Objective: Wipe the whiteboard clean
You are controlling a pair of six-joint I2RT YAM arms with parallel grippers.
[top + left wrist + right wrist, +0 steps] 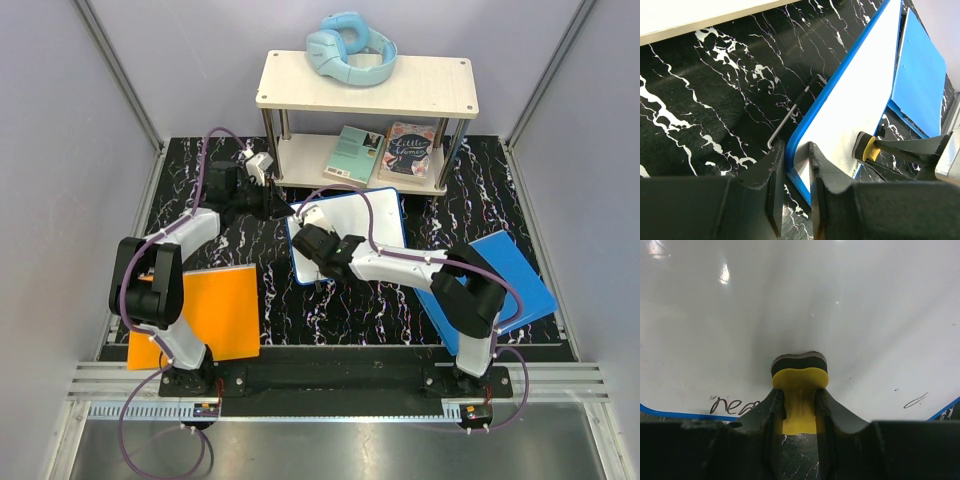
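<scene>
The flat white whiteboard with a thin blue rim (pixel 340 212) lay mid black marbled tabletop (pixel 330 300). Left gripper (pixel 792 165) jaws pinched its rim corner. Right gripper (pixel 800 405) jaws clamped a yellow felt-padded eraser (pixel 800 376), pressed on the board near dark scribbles (pixel 732 405).

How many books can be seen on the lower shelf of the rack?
2. A teal book lies on the lower shelf; a book titled Little Women lies beside it, on its right in the top view. The upper shelf may hide more.
</scene>
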